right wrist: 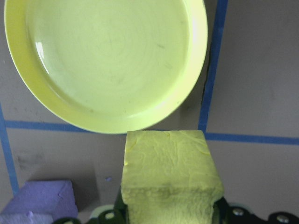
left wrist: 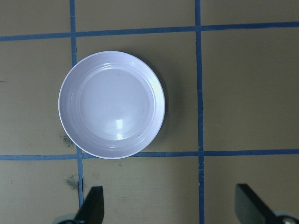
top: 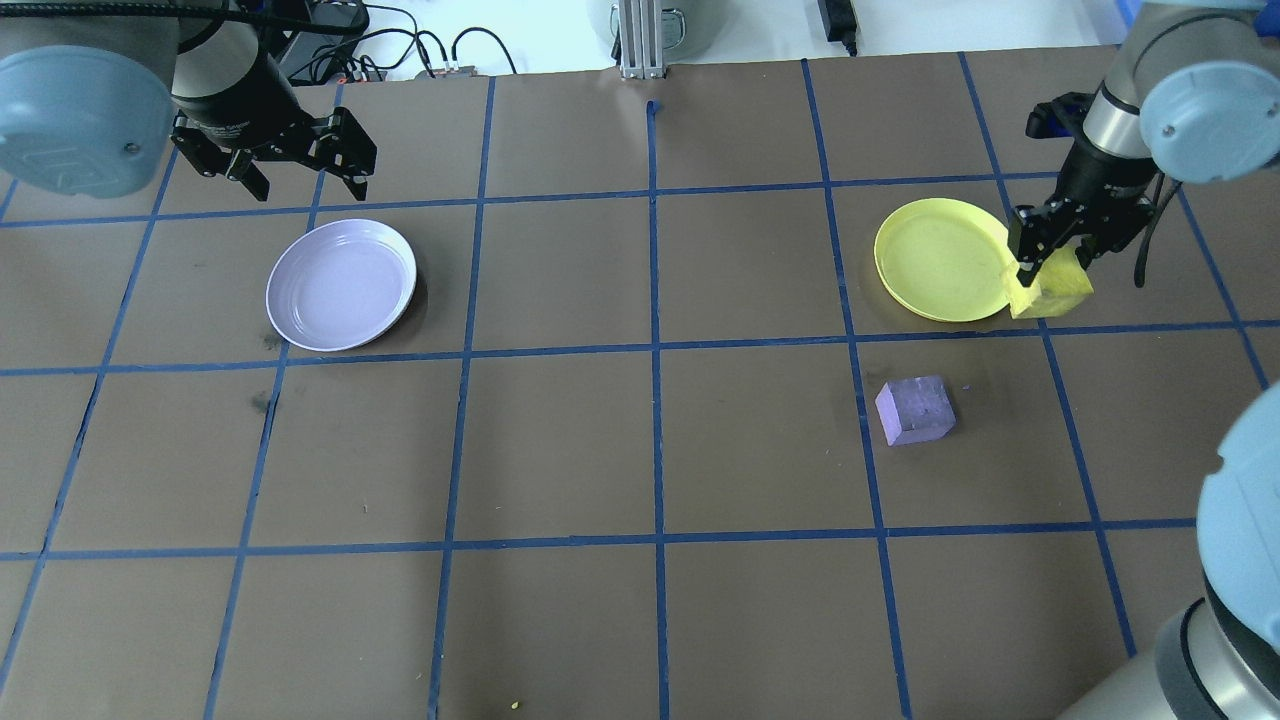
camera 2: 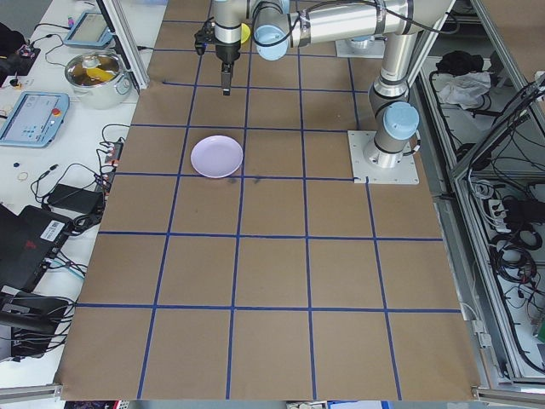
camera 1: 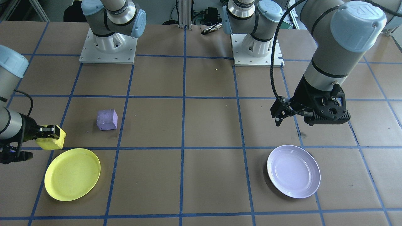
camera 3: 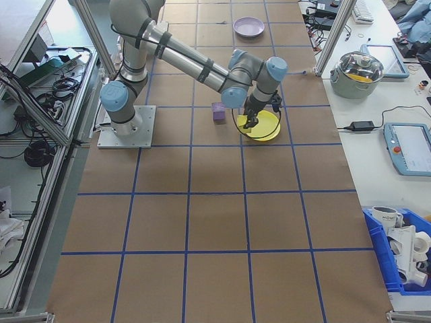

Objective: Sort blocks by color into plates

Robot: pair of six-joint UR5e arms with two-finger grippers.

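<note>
Across the brown gridded table [top: 650, 450], two plates were laid well apart, and neither had anything in it. Over on the left side, the lavender plate [top: 341, 284] was sitting bare, with the left gripper [top: 285, 165] hung above and just beyond it, its fingers spread wide and nothing between them. On the right side, the yellow plate [top: 940, 260] was seen just beside the action: the right gripper [top: 1045, 270] was clenched on the yellow block [top: 1048, 290], which was held off the table at the plate's edge, not yet over its middle. The purple block [top: 915, 410] was left lying on the table nearby, apart from both plates.

The carry was judged to be the step in hand. For a clean finish, the block should be brought over the plate's centre, lowered close to the surface, and only then let go, so it cannot bounce off the shallow rim. The foam looked rough and squashy, so a slow release would be favoured, and the plate should not be nudged.
</note>
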